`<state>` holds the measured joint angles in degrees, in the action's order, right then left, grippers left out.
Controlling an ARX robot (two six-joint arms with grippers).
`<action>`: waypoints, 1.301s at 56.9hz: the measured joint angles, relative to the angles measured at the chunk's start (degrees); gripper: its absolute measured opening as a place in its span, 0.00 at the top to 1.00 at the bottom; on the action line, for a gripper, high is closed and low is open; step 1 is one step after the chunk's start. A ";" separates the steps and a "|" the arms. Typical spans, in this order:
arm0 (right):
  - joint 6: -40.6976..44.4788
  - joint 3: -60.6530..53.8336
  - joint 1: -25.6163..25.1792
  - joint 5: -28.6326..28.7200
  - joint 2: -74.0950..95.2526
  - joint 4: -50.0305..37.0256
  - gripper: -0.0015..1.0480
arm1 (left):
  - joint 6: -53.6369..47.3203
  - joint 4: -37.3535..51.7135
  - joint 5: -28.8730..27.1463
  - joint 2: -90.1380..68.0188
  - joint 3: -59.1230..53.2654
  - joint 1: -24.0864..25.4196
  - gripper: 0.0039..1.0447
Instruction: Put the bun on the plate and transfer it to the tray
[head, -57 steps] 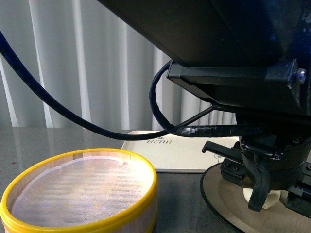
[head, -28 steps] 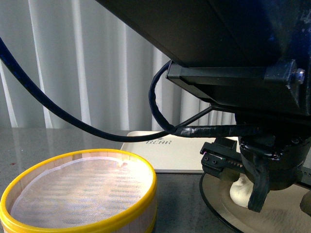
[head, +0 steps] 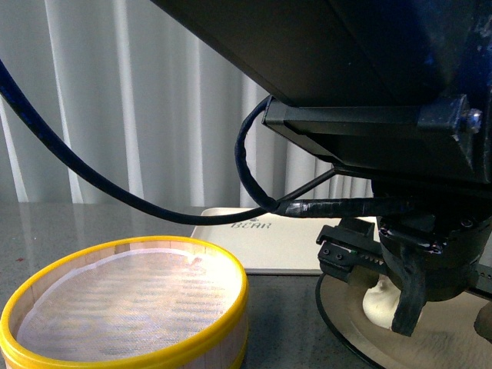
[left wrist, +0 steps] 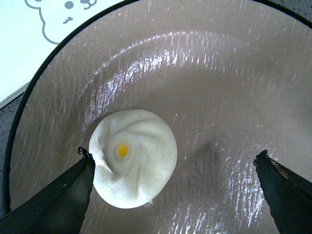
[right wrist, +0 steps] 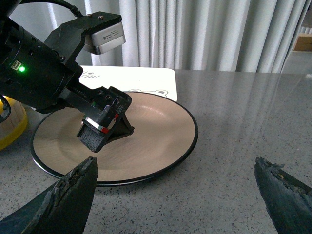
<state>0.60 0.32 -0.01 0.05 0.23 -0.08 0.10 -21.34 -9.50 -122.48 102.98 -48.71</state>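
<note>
The cream-white bun (left wrist: 132, 157) with its pleated swirl top lies on the beige, black-rimmed plate (left wrist: 219, 87). My left gripper (left wrist: 174, 156) hovers over it, open; one finger sits right beside the bun and the other stands far off. From the front, the bun (head: 378, 300) shows between the dark fingers, on the plate (head: 453, 342). The cream tray (head: 284, 238) with its bear print (left wrist: 19, 58) lies just behind the plate. My right gripper (right wrist: 175, 165) hangs open over bare tabletop in front of the plate (right wrist: 156, 131), holding nothing. There the left gripper (right wrist: 109, 132) hides the bun.
The yellow-rimmed wooden steamer basket (head: 154, 247), with a mesh liner, stands at the near left, and its edge (right wrist: 9, 126) shows beside the plate. A dark cable (head: 77, 165) arcs across above it. White curtains hang behind the grey speckled table (right wrist: 234, 146).
The left gripper's jaws have spread apart, leaving the bun resting free on the plate. The arm has barely shifted since.
</note>
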 joint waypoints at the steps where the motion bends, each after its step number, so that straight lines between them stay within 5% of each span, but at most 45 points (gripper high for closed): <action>1: 0.00 0.00 0.00 0.00 0.00 0.00 0.08 | 0.13 0.09 -0.17 0.00 0.00 -0.02 0.06; 12: 0.00 0.00 0.00 0.00 0.00 0.00 0.08 | 8.48 14.29 -2.21 1.88 -4.11 0.48 0.06; 34: 0.00 0.00 0.00 0.00 0.00 0.00 0.08 | 12.31 16.24 -5.62 4.79 -4.85 3.50 0.06; 58: 0.00 0.00 0.00 0.00 0.00 0.00 0.08 | 15.89 19.98 -12.57 10.47 -11.41 17.33 0.06; 74: 0.00 0.00 0.00 0.00 0.00 0.00 0.08 | 14.99 27.08 -10.25 24.70 -30.88 25.75 0.06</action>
<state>0.60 0.32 -0.01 0.05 0.23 -0.08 15.09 5.74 -19.75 -97.78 72.10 -22.96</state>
